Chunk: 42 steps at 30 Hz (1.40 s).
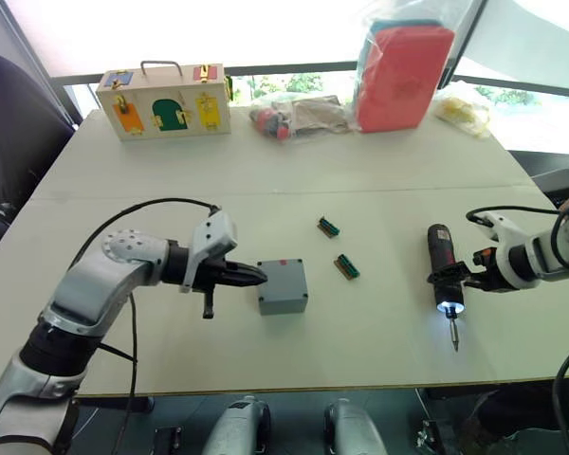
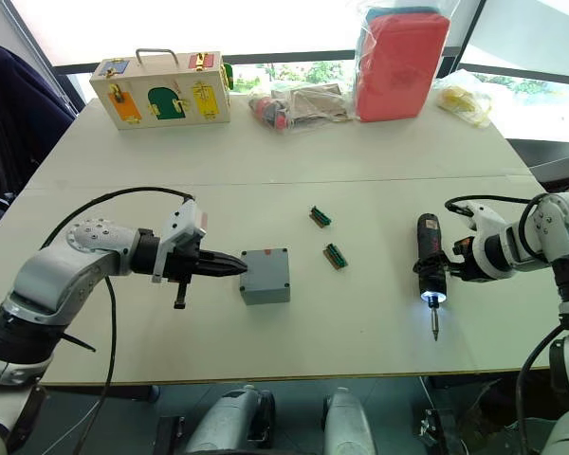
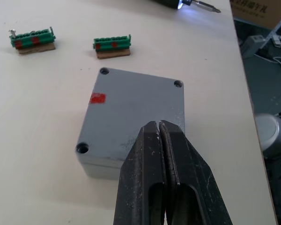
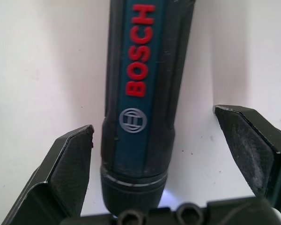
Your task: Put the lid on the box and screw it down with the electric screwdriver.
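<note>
The grey lid (image 3: 131, 110), with a red mark and corner screw holes, sits on top of the grey box (image 1: 284, 301) in the middle of the table. My left gripper (image 1: 261, 276) is shut and holds nothing. Its fingertips (image 3: 158, 129) point at the lid's left edge. The black electric screwdriver (image 1: 443, 263) lies on the table to the right. Its tip light is on and its bit points toward the front edge. My right gripper (image 1: 462, 278) is open, with one finger (image 4: 68, 164) on each side of the screwdriver's body (image 4: 140, 93) and a gap at each.
Two green bit strips (image 1: 328, 226) (image 1: 347, 267) lie between the box and the screwdriver. At the far edge stand a wooden latch box (image 1: 166, 100), plastic bags (image 1: 299, 116) and a red pack (image 1: 403, 71). Cables trail from both arms.
</note>
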{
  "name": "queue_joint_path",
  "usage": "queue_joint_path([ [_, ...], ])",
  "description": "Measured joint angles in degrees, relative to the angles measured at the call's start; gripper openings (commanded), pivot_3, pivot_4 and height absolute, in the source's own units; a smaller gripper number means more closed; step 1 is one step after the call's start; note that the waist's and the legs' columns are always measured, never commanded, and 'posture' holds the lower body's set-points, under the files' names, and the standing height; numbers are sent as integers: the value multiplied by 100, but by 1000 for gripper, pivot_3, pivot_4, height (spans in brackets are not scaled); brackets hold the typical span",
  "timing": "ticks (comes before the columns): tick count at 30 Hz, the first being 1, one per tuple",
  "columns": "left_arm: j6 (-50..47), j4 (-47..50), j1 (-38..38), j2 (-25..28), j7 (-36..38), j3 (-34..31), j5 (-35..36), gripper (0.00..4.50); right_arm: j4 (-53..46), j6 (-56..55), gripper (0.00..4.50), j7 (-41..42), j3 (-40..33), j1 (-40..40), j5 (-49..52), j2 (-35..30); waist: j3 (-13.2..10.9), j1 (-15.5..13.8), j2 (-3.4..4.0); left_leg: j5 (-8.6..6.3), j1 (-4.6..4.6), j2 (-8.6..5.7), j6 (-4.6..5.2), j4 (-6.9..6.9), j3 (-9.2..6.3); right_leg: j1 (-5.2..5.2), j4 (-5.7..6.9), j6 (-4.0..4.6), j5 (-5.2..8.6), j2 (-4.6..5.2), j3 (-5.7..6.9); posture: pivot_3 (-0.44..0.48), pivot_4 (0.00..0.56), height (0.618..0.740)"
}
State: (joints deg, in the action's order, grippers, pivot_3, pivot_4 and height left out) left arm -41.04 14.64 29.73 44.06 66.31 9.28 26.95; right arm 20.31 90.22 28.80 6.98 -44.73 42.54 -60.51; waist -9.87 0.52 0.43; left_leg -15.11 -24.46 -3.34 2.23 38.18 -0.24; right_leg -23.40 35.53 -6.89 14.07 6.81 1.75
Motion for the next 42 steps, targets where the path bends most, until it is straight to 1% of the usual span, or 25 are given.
queue_joint_path([
  [5, -1, -219, 103, 155, 27, -246, 68, 0, -169, -320, 4431, 258, -255, -82, -222, -55, -2, 6, 2, 1, -1, 0, -2, -3, 0, -7, 6, -1, 0, -1, 0, 0, 150, 740],
  [9, -1, -630, 135, 277, 53, -481, 115, 0, -960, -665, 4431, 646, -532, -128, -235, -256, -5, 10, 5, 1, -1, 0, -3, -3, 0, -13, 13, -2, 0, -1, 0, 0, 150, 740],
  [11, 17, -857, 131, 312, 0, -589, 88, 0, -1713, -1083, 4431, 978, -845, -73, -77, -252, -5, 17, 6, 1, 0, 2, -3, -4, 0, -14, 17, -3, 1, -2, 0, 0, 150, 740],
  [14, 56, -907, -44, 288, -61, -583, 23, 0, -2866, -1556, 4431, 1420, -1270, 286, 300, -55, -6, 9, -3, 1, 0, 2, -3, -5, -3, -10, 16, -4, 2, -3, 0, 0, 150, 740],
  [15, 77, -885, -113, 214, -137, -570, -21, 0, -3439, -1915, 4431, 1521, -1307, 702, 260, -24, -4, -7, -8, 1, -1, 2, -4, -6, -6, -7, 12, -4, 1, -2, 0, 0, 150, 740],
  [16, 111, -886, -220, 189, -191, -560, -47, 0, -3911, -2164, 4431, 1603, -1216, 988, 258, 78, -1, -13, -15, 1, 5, 2, -4, -4, -9, -2, 15, -4, 2, -1, 1, 0, 150, 740],
  [18, 204, -887, -408, 22, -334, -387, -201, 0, -4876, -2723, 4431, 1657, -614, 1677, 92, 445, -2, -27, -19, 1, 3, 0, -5, 3, -8, -4, 20, -5, 1, 2, -1, 0, 150, 740],
  [20, 277, -887, -492, -93, -411, -234, -291, 0, -5186, -2974, 4431, 1632, -242, 1976, -56, 609, -5, -56, -20, 1, 1, -9, -5, 6, -6, -9, 32, -5, 0, 11, -5, 0, 150, 740],
  [23, 391, -887, -515, -348, -576, -85, -431, 0, -5283, -3309, 4431, 1444, 178, 2233, -432, 953, -1, -129, -34, 3, 6, -9, -9, 9, -10, -6, 33, -4, -1, 10, -5, 0, 150, 740],
  [26, 418, -877, -517, -511, -685, 37, -513, 0, -5255, -3497, 4431, 1253, 572, 2378, -740, 1383, -1, -128, -34, 5, 5, -8, -13, 7, -12, -12, 34, -3, 0, 10, -9, 0, 150, 740],
  [32, 456, -917, -381, -725, -678, 194, -612, 0, -5135, -3435, 4431, 1034, 833, 2404, -873, 1947, -1, -136, -36, 13, 4, -7, -26, 5, -18, -14, 42, -1, 0, 6, -5, 0, 150, 740],
  [37, 844, -1567, 88, -992, -650, 312, -935, 0, -5197, -3076, 4431, 1030, 751, 2429, -626, 2177, -1, -135, -37, 12, 4, -9, -25, 4, -18, -14, 42, -1, 0, 4, -3, 0, 150, 740],
  [39, 1089, -1935, 351, -1184, -565, 391, -1055, 0, -5378, -2911, 4431, 1033, 747, 2457, -475, 2255, -1, -129, -38, 13, 4, -9, -25, 5, -18, -15, 44, -1, 0, 2, -2, 0, 150, 740],
  [42, 1474, -2332, 626, -1296, -404, 574, -1242, 0, -5654, -2816, 4431, 989, 718, 2471, -391, 2209, -1, -124, -38, 13, 4, -9, -25, 5, -18, -15, 45, -1, 0, 2, -3, 0, 150, 740],
])
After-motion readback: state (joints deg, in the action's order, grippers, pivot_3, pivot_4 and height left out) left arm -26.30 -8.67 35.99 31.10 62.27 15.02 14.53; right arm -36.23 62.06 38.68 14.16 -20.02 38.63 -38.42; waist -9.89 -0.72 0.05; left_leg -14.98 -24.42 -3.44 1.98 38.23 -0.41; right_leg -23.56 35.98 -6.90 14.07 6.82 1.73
